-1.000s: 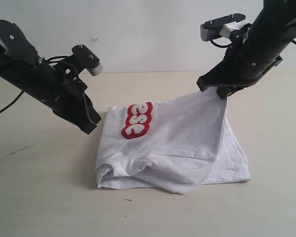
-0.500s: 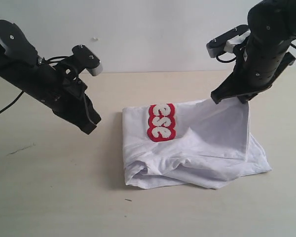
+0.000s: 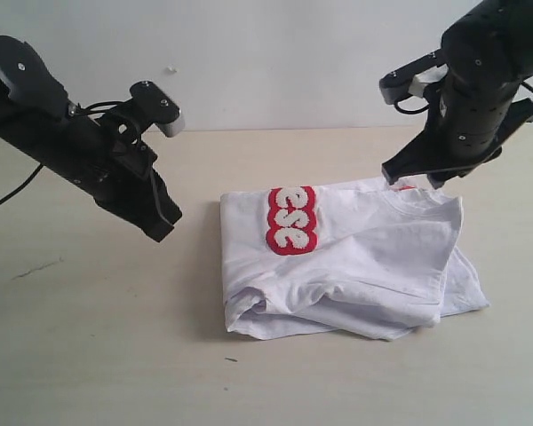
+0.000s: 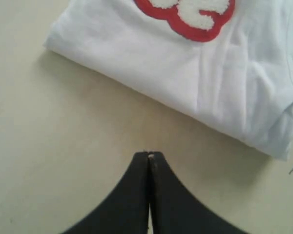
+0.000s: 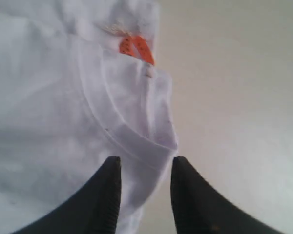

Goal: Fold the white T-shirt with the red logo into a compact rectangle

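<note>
- Two grippers are mine: the left gripper (image 4: 149,157) is closed on nothing, fingertips pressed together above bare table (image 4: 49,161), just beside the shirt (image 4: 195,73).
- My right gripper (image 5: 145,163) stands open, its fingers apart over the collar (image 5: 136,131), near the orange tag (image 5: 136,48); I cannot tell whether it touches the cloth.
- The shirt lies on the table in rumpled folded layers, between my arms, nearer the right one.
- The logo (image 3: 291,219) faces up near the fold's left edge, only partly showing.
</note>
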Robot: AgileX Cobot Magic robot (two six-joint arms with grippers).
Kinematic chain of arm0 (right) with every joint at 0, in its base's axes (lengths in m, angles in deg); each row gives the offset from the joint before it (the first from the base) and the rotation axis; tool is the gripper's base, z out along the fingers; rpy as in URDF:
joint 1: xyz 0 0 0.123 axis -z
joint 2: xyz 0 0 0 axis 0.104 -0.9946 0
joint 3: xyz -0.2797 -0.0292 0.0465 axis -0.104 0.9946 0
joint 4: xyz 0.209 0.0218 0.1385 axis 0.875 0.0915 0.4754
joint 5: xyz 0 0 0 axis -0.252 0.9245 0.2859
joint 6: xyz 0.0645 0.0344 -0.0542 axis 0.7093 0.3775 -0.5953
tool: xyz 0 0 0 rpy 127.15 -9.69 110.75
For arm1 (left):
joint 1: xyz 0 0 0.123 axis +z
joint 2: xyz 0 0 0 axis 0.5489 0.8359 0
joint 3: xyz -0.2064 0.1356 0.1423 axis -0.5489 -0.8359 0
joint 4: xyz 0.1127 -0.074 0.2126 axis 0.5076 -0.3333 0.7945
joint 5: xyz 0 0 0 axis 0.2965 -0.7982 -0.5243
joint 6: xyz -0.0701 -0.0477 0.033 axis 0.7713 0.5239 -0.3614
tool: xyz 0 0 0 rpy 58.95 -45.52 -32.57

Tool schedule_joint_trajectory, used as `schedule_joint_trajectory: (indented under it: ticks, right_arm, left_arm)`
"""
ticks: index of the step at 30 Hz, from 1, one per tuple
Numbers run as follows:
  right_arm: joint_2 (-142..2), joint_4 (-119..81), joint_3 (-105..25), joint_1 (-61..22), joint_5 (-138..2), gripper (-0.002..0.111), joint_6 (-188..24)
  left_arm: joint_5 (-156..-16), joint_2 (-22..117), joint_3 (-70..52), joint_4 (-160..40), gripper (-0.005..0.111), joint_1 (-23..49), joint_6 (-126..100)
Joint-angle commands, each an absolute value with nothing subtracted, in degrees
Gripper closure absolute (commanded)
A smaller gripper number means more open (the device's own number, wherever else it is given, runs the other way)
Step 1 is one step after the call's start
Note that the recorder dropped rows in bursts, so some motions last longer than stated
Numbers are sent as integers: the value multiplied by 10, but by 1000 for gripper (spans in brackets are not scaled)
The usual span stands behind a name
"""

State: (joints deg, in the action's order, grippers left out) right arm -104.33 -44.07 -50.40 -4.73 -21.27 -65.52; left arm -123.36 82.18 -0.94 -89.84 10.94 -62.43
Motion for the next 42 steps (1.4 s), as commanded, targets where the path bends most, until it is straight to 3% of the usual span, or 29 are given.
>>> schedule_joint_trajectory:
  ticks: [1,5,11,19,24,30,33,37,42]
  right_arm:
    - [-1052,-409,-502,-47,-288,77,-692]
    - [-1115,-465,-526,-46,-276,81,-648]
    - [-1229,-466,-595,-46,-289,108,-667]
    - [-1331,-467,-680,-46,-359,108,-656]
    - [-1304,-455,-692,-46,-355,108,-656]
    - [-1249,-425,-692,-39,-268,80,-692]
    - [-1244,-394,-692,-21,-209,84,-739]
    - [-1253,-266,-679,11,-192,108,-847]
    - [-1294,-266,-679,21,-230,108,-841]
  left_arm:
    - [-1242,817,-11,-902,107,110,-625]
    - [-1251,817,-11,-906,107,110,-625]
    - [-1245,817,-11,-906,107,110,-626]
    - [-1238,817,-11,-906,107,110,-626]
    - [-1232,817,-11,-903,107,110,-626]
    - [-1232,817,-11,-903,107,110,-626]
    - [-1233,817,-11,-903,107,110,-626]
    - [-1238,817,-11,-903,107,110,-626]
    - [-1249,817,-11,-906,107,110,-625]
